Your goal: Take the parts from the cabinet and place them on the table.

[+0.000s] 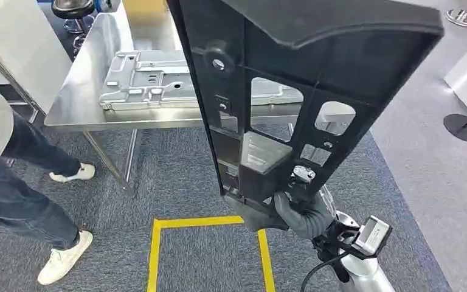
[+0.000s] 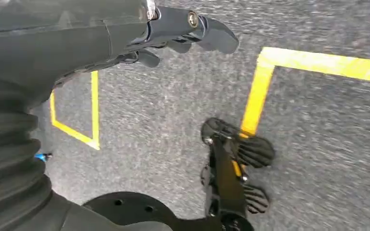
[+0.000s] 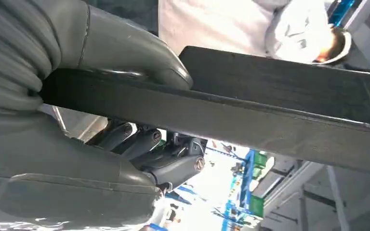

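Observation:
A large black plastic panel (image 1: 292,79) with several cut-outs stands upright in the middle of the head view. My right hand (image 1: 301,213) grips its lower edge from below. In the right wrist view the thumb (image 3: 139,57) lies over the panel's dark edge (image 3: 270,110) and darker fingers (image 3: 173,154) curl beneath it. A silver metal plate part (image 1: 152,79) lies flat on the steel table (image 1: 91,67) behind the panel. My left hand (image 2: 173,33) hangs over the carpet, its fingers nearly straight and holding nothing.
A person in jeans and white shoes (image 1: 30,194) stands at the left beside the table. Yellow floor tape (image 1: 207,225) marks a square on the grey carpet below me. A barrier post base (image 1: 465,128) sits at the right.

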You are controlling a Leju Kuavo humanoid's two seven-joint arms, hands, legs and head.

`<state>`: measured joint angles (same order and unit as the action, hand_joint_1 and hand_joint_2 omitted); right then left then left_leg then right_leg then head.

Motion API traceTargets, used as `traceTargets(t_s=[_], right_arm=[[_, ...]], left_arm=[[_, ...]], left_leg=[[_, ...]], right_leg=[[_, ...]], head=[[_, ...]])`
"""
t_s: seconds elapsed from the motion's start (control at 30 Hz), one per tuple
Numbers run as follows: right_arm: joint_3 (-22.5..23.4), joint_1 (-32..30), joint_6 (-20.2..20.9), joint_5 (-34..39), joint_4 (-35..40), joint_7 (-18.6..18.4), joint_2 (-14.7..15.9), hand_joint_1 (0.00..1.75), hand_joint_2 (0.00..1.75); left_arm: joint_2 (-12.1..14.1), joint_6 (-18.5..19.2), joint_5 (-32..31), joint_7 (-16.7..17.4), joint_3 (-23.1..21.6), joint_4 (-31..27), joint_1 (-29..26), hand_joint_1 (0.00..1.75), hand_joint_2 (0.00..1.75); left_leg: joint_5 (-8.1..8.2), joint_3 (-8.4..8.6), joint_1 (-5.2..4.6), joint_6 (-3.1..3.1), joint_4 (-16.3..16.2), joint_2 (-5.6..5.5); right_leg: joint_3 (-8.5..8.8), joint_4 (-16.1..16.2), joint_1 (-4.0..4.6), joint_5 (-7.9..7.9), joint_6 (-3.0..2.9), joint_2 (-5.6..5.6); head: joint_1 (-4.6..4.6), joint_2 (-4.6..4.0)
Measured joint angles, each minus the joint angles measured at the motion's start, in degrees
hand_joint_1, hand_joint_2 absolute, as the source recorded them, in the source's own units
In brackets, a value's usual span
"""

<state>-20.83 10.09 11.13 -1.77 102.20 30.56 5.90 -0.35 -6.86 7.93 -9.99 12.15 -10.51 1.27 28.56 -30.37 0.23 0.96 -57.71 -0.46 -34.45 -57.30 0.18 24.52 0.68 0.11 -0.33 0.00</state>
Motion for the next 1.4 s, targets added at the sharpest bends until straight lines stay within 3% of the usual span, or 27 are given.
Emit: traceTargets(t_s=[0.1,0.13,0.17,0.27,0.3,0.33,0.37,0.43,0.47,0.5,0.6,0.67,0.7,0.77,0.8,0.83,0.87,0.93,0.97,1.0,1.1,1.17,1.2,1.27,1.3,1.33,1.4], right_arm=[[0.02,0.02,0.17,0.02,0.15,0.02,0.11,1.75,1.75],[0.0,-0.14,0.17,0.0,0.5,0.02,0.11,1.75,1.75],[0.0,-0.05,0.17,-0.02,0.66,0.09,0.11,1.75,1.75],[0.0,-0.08,0.07,-0.35,1.18,0.11,0.07,1.75,1.75],[-0.02,-0.28,0.07,-0.57,1.29,-0.02,0.07,1.75,1.75],[-0.04,-0.49,0.07,-0.59,1.46,-0.09,0.07,1.75,1.75],[-0.04,-0.61,0.07,-0.61,1.59,-0.09,0.07,1.75,1.75],[-0.04,-0.77,0.07,-0.63,1.95,-0.09,0.07,1.75,1.75],[-0.04,-0.79,0.09,-0.63,2.01,-0.09,0.07,1.75,1.75],[-0.04,-0.8,0.11,-0.61,2.1,-0.09,0.07,1.75,1.75],[-0.13,-0.92,0.13,-0.66,2.47,-0.13,0.07,1.75,1.75],[-0.13,-1.07,0.13,-0.68,2.82,-0.15,0.07,1.75,1.75],[-0.13,-1.1,0.13,-0.68,2.95,-0.07,0.07,1.75,1.75],[-0.11,-1.7,0.09,-0.76,3.08,-0.04,0.07,1.75,1.75],[-0.11,-2.23,0.09,-0.9,3.08,0.0,0.07,1.75,1.75],[-0.11,-2.63,0.09,-1.13,3.13,0.02,0.07,1.75,1.75],[-0.09,-2.89,0.09,-1.29,3.19,0.02,0.09,1.75,1.75],[-0.02,-3.14,0.09,-1.49,3.65,0.07,0.07,1.75,1.75],[0.08,-3.23,0.09,-1.62,3.87,0.11,0.07,1.75,1.75],[0.17,-3.35,0.11,-1.71,3.89,0.2,0.07,1.75,1.75],[0.42,-3.72,0.13,-1.88,4.22,0.22,0.11,1.75,1.75],[0.55,-3.98,0.13,-1.92,4.48,0.28,0.07,1.75,1.75],[0.63,-3.99,0.15,-1.95,4.52,0.44,0.07,1.75,1.75],[0.66,-4.14,0.15,-1.97,4.52,0.46,0.07,1.75,1.75],[0.66,-4.29,0.17,-2.01,4.52,0.44,0.07,1.75,1.75],[0.66,-4.39,0.17,-2.01,4.5,0.44,0.07,1.75,1.75],[0.66,-4.49,0.24,-2.03,4.48,0.44,0.07,1.75,1.75]], left_arm=[[0.0,0.02,0.0,-0.09,0.13,0.0,0.17,0.0,1.75],[0.13,0.0,0.0,-0.11,0.15,-0.02,0.2,0.0,1.75],[0.0,0.02,0.0,-0.15,0.17,-0.02,0.09,0.0,1.75],[0.07,0.0,0.0,-0.02,0.31,-0.02,0.01,0.0,1.75],[0.07,0.0,0.0,0.11,0.37,-0.02,-0.05,0.0,1.75],[0.07,-0.02,-0.02,0.22,0.42,-0.02,-0.17,0.0,1.75],[0.07,-0.04,-0.02,0.35,0.48,-0.02,-0.24,0.0,1.75],[0.07,-0.22,-0.04,0.44,0.61,-0.02,-0.21,0.0,1.75],[0.07,-0.31,-0.04,0.48,0.66,-0.02,-0.29,0.0,1.75],[0.07,-0.33,-0.04,0.55,0.66,0.0,-0.27,0.0,1.75],[0.07,-0.41,-0.09,0.57,0.66,0.0,-0.08,0.0,1.75],[-0.04,-0.48,-0.2,0.61,0.66,0.0,-0.14,0.0,1.75],[-0.04,-0.5,-0.24,0.66,0.66,0.0,-0.13,0.0,1.75],[-0.04,-0.57,-0.41,0.68,0.66,0.0,-0.02,0.0,1.75],[-0.04,-0.66,-0.59,0.72,0.66,0.0,-0.03,0.0,1.75],[-0.04,-0.68,-0.72,0.72,0.66,0.0,-0.02,0.0,1.75],[-0.04,-0.7,-0.79,0.74,0.66,0.0,-0.01,0.0,1.75],[-0.11,-0.72,-0.87,0.94,0.66,0.0,-0.14,0.0,1.75],[-0.17,-0.72,-0.9,0.98,0.66,0.0,-0.12,0.0,1.75],[-0.2,-0.72,-0.92,1.03,0.66,0.0,-0.03,0.0,1.75],[-0.2,-0.7,-1.01,1.05,0.66,0.0,0.19,0.0,1.75],[-0.18,-0.7,-1.03,1.09,0.66,-0.07,0.4,0.0,1.75],[-0.24,-0.68,-1.01,1.05,0.66,-0.07,0.35,0.0,1.75],[-0.22,-0.68,-1.01,1.07,0.66,-0.07,0.27,0.0,1.75],[-0.22,-0.68,-1.01,1.05,0.66,-0.07,0.22,0.0,1.75],[-0.22,-0.66,-1.01,1.05,0.66,-0.07,0.04,0.0,1.75],[-0.22,-0.61,-1.2,1.05,0.66,-0.07,-0.08,0.0,1.75]], left_leg=[[0.28,0.52,0.03,-0.92,0.66,0.22],[0.82,0.83,0.09,-1.15,0.4,0.22],[1.63,0.24,0.0,-1.39,-1.4,0.26],[6.98,-7.22,0.38,-1.98,-14.63,0.23],[7.22,-9.46,0.48,-2.18,-17.77,0.24],[5.77,-10.01,0.53,-2.32,-17.55,0.24],[3.03,-9.08,0.63,-2.38,-14.45,0.26],[-3.4,-5.18,0.86,-2.28,-4.61,0.28],[-3.99,-3.69,0.88,-2.08,-1.61,0.23],[-3.19,-2.94,0.53,-1.89,-0.35,0.22],[-2.6,-3.36,0.34,-0.77,-0.69,0.12],[-2.58,-2.26,0.73,-0.09,0.21,0.16],[-2.36,-1.98,0.74,0.25,0.28,0.27],[-1.85,-1.58,0.68,0.58,0.27,0.29],[-1.55,-1.3,0.66,0.6,0.26,0.21],[-1.23,-0.9,0.66,0.55,0.25,0.11],[-0.82,-0.31,0.67,0.46,0.25,0.04],[0.24,1.27,0.66,0.09,0.26,0.02],[0.73,1.59,0.66,-0.13,0.29,0.04],[1.07,1.66,0.31,-0.55,0.16,0.05],[1.4,1.88,0.49,-1.26,0.82,0.15],[2.21,2.37,0.47,-1.95,0.13,0.23],[3.51,0.93,0.44,-2.08,-2.79,0.24],[7.31,-4.73,0.54,-2.23,-12.54,0.24],[8.13,-7.2,0.54,-2.32,-16.22,0.25],[7.56,-9.02,0.54,-2.38,-18.13,0.25],[2.03,-7.94,0.55,-2.28,-12.72,0.26]], right_leg=[[0.18,0.25,0.0,0.26,-0.61,0.16],[1.17,1.18,-0.74,0.08,-0.77,0.06],[1.85,1.69,-0.69,0.24,-1.07,0.08],[2.59,1.75,-0.52,1.02,-1.62,-0.12],[2.84,1.69,-0.51,1.3,-1.61,-0.11],[3.2,1.65,-0.52,1.6,-1.58,-0.05],[3.68,1.59,-0.56,2.0,-1.46,0.05],[4.8,1.22,-0.57,3.0,-1.1,0.13],[5.04,1.11,-0.55,3.58,-0.8,0.11],[5.01,0.63,-0.21,3.91,-0.33,0.3],[5.01,0.96,-0.34,4.16,0.51,0.22],[4.88,-0.56,-0.58,5.25,1.19,0.16],[3.1,-3.96,-0.57,6.78,1.38,0.15],[-3.12,-14.47,-0.8,10.37,1.79,0.14],[-5.69,-17.99,-0.87,10.76,1.87,0.14],[-6.83,-18.46,-0.92,9.62,1.88,0.14],[-6.49,-16.33,-0.94,7.24,1.78,0.14],[-2.64,-5.6,-0.87,-0.07,1.17,0.11],[-1.39,-1.35,-0.68,-1.77,0.71,0.03],[-0.79,-1.0,-0.18,-0.74,0.43,-0.05],[-0.67,-0.55,-0.05,0.0,-0.29,0.13],[0.57,0.69,-0.69,0.04,-0.73,0.22],[1.13,0.92,-0.73,0.33,-1.17,0.1],[1.73,0.94,-0.59,1.01,-1.57,0.02],[2.01,0.92,-0.52,1.31,-1.61,0.02],[2.44,0.87,-0.5,1.68,-1.63,0.05],[3.74,0.8,-0.51,2.61,-1.45,0.25]], head=[[0.02,0.0],[-0.05,0.0],[-0.24,0.0],[-0.66,0.0],[-0.63,0.0],[-0.63,0.0],[-0.68,0.0],[-0.66,0.0],[-0.61,0.0],[-0.64,0.0],[-0.42,0.0],[-0.33,0.0],[-0.11,0.0],[-0.02,0.0],[-0.02,0.0],[0.02,0.0],[-0.02,0.0],[0.09,0.0],[0.11,0.0],[0.02,-0.02],[0.2,0.0],[0.22,0.0],[-0.24,0.0],[-0.26,0.0],[-0.15,0.0],[-0.18,0.0],[-0.18,0.0]])
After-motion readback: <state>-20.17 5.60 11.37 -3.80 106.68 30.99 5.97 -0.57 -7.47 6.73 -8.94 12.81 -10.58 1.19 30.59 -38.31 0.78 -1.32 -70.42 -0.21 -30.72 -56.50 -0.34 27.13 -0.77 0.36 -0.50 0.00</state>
